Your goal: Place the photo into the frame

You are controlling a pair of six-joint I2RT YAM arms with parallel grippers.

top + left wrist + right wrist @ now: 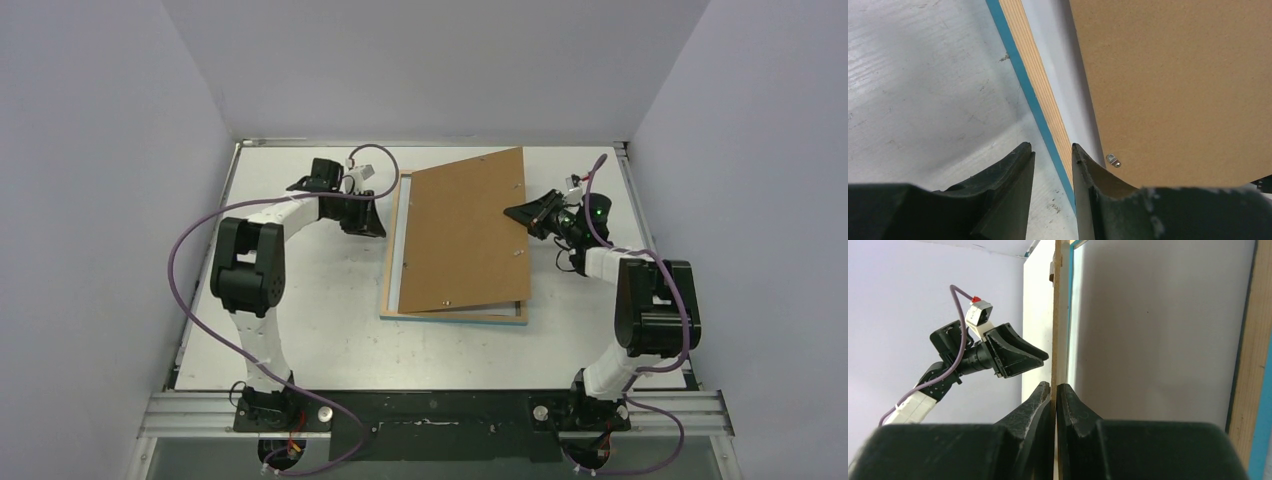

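holding: the right gripper (1054, 387) is pinched shut on the right edge of the backing board (465, 235), which it holds tilted up and skewed over the frame (455, 316).
left side: the left gripper (1052, 150) hovers at the frame's left rail, jaws a little apart, gripping nothing.
frame: face down mid-table, wooden reverse up, blue border along its outer edge.
photo: no balloon print shows; a pale sheet (1158, 330) lies in the frame under the board, perhaps the photo's blank back, i cannot tell.
step: likely closing the back.
next move: square the board to the recess and lower it, left gripper steadying the rail.
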